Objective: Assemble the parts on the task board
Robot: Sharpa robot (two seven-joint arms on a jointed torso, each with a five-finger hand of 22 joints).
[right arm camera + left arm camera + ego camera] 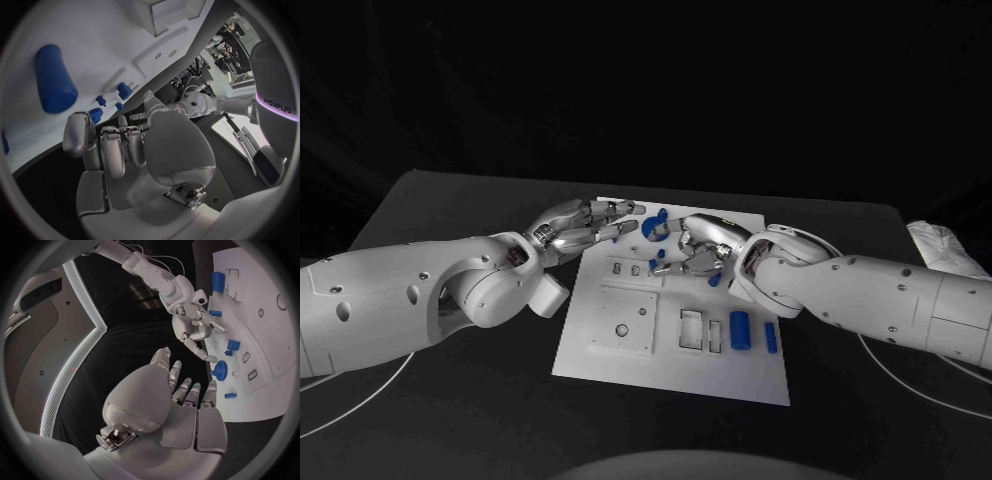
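The white task board (610, 355) lies mid-table. A blue gear (655, 223) stands at its far edge between my two hands, and it also shows as the blue gear (219, 371) and the blue gear (95, 114). My left hand (589, 222) hovers at the board's far left corner, fingers (187, 390) straight and apart, holding nothing. My right hand (695, 246) hangs over the board's far middle, fingertips (669, 267) pointing down near small slots, nothing in its fingers (112, 142). A blue cylinder (738, 330) and a thin blue bar (770, 337) lie near the board's right edge.
A raised square plate (623, 322) and rectangular pockets (691, 329) occupy the board's near half. Small blue pieces (714, 281) sit under my right wrist. Black table (444, 400) surrounds the board. A white object (935, 245) lies at the table's far right.
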